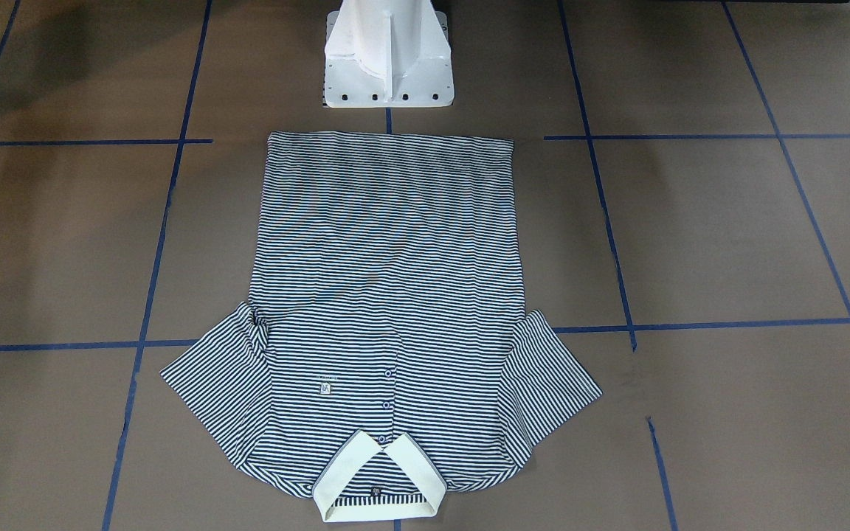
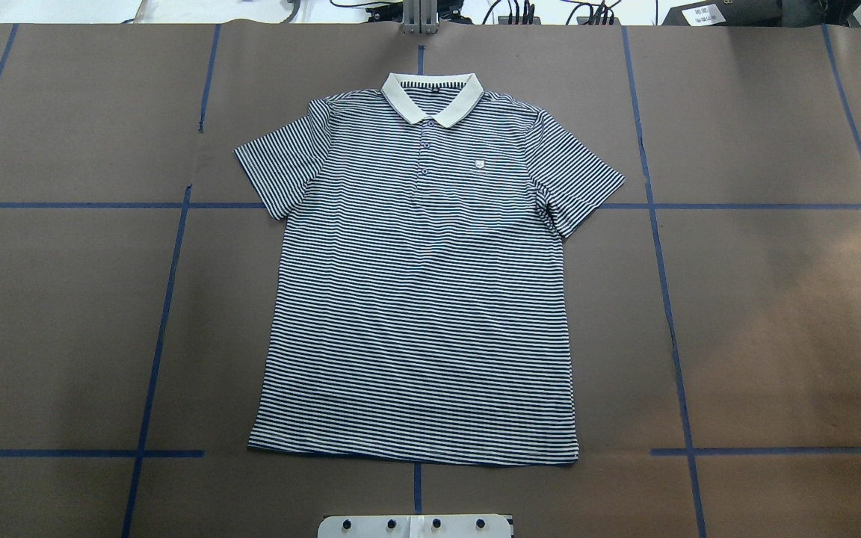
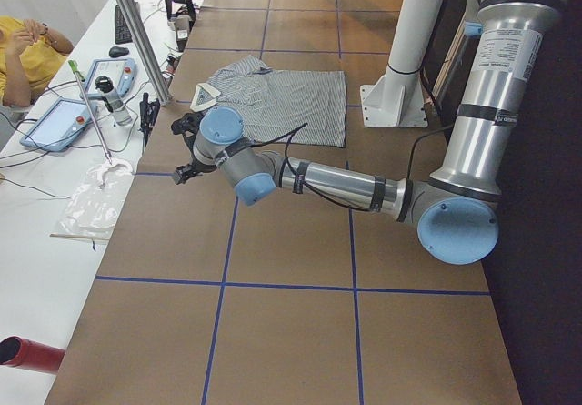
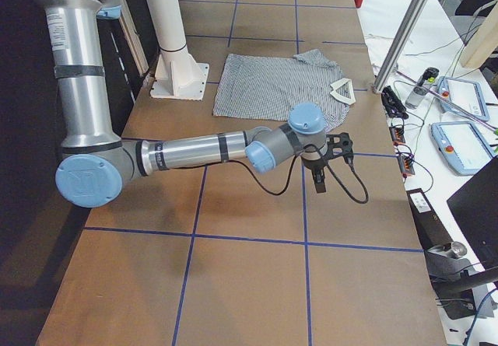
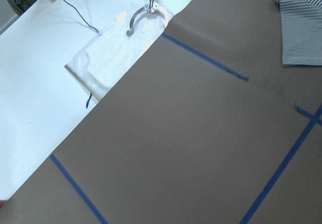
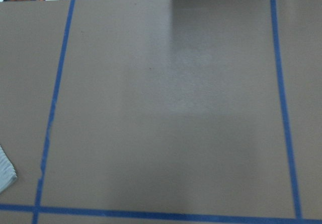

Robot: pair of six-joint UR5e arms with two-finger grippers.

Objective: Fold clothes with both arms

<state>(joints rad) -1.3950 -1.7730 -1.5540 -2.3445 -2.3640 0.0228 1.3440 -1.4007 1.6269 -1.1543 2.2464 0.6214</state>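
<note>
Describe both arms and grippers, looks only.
Both left arm and right arm: silver-grey tubes, light blue joint caps, a black cable looping by the wrist, printed label on the upright link. The left gripper and right gripper are black.

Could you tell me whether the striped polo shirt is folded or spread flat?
Spread flat: the polo shirt lies front up, both sleeves out, no fold anywhere.

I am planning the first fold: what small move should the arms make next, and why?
Probably bring both grippers inward, toward the polo shirt. It lies flat and unfolded, while the left gripper and the right gripper hang over the table, well apart from it.
</note>
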